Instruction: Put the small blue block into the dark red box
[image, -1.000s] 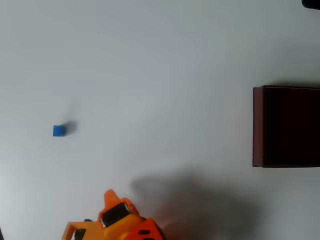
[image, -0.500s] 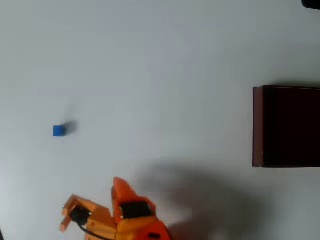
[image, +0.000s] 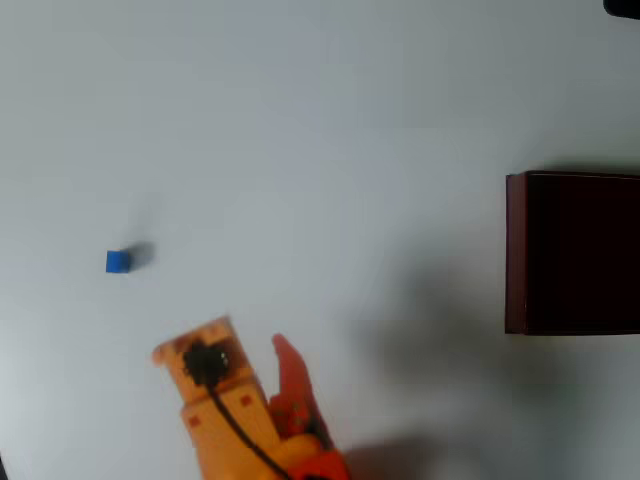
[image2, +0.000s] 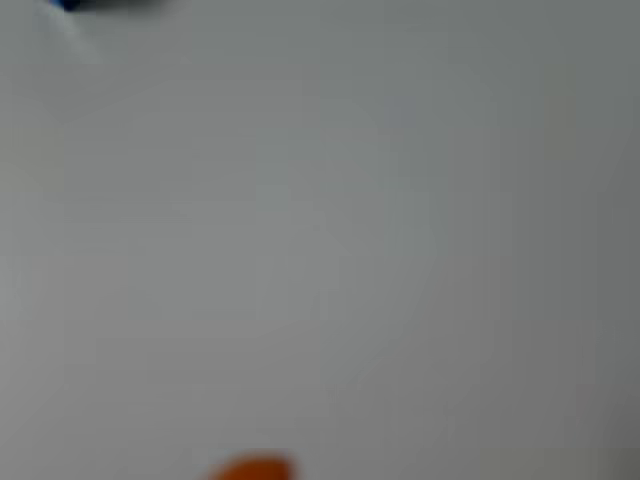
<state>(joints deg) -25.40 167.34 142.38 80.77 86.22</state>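
I'm on the approach step: the blue block (image: 118, 261) sits alone on the white table (image: 320, 110), far left in the overhead view, well apart from the dark red box (image: 516, 250) at the right edge, which looks empty inside. My gripper (image: 250, 355) is low-centre in that view, below and to the right of the block, not touching anything. Jaws look spread, w/ one pale orange finger on the left and the red-orange pointed finger (image: 290, 375) on the right, nothing between them. To do this well I'd swing left and reach out until the block sits between the fingers, come down straight, and only close once both fingers flank it, since it's tiny and prob. easy to knock away. Arm pose: it enters from the bottom edge, wrist tipped downward, cable running along its top. Wrist view is blurry; a blue smear at the top-left corner (image2: 105, 4) is prob. the block, and an orange tip shows at the bottom edge.
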